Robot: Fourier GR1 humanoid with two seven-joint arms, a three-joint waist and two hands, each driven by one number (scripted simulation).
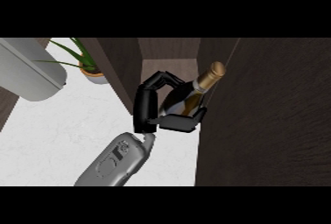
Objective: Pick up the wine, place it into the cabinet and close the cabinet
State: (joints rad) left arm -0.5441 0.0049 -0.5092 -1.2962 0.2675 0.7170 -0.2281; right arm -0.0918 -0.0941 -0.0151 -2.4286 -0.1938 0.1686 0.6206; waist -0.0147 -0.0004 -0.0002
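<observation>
Dark glass wine bottle with gold foil neck [191, 92] is tilted, long axis running diagonally: gold top points up and to the right, toward the dark wood cabinet door [271, 113], base down-left inside the hand. The bottle sits at the mouth of the dark brown wooden cabinet [167, 65], in the opening between its left wall and the door, with the foil tip just beside or touching the door's edge; cannot tell which.

One black hand [150, 109] on a grey forearm [116, 164] comes up from below the cabinet opening, and which arm it is cannot be read for sure; it looks like the left. Palm is upright at the left of the bottle, fingers [165, 80] curled over the bottle's shoulder from the cabinet's left wall side, thumb wrapped under the lower body. So fingers closed, gripping the bottle. Bottle base is hidden by the hand. The other hand does not show.

White marbled desk [58, 131] spreads left of the cabinet. Green spiky plant in a small white-and-terracotta pot [92, 72] stands just left of the cabinet's left wall. Grey rounded object [29, 72] lies further left of the cabinet, beyond the plant.
</observation>
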